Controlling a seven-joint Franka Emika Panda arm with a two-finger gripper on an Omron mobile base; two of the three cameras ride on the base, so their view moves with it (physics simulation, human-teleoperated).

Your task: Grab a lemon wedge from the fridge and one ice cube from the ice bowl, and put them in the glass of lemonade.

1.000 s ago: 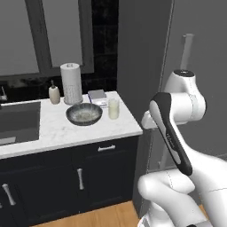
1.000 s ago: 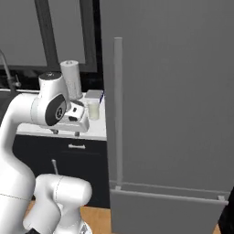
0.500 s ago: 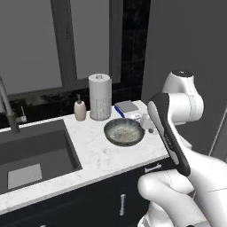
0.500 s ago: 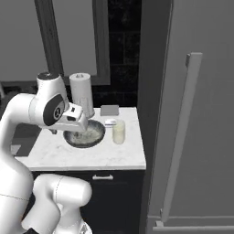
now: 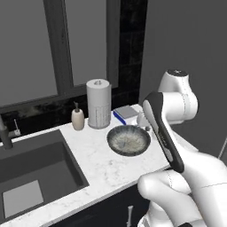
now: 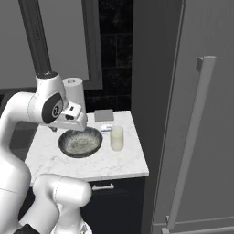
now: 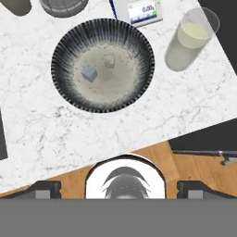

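Base arrived at counter; wide, dark-grey ribbed ice bowl (image 7: 102, 64) ahead of your gripper (image 7: 124, 185)
Jaws spread, empty; clear lemonade tumbler (image 7: 188, 40) right; descend for cube

Clear tumbler of pale yellow lemonade (image 5: 142, 119) mostly hidden behind the white arm in left base view; tall grey fridge (image 6: 192, 114) cut by frame edge.
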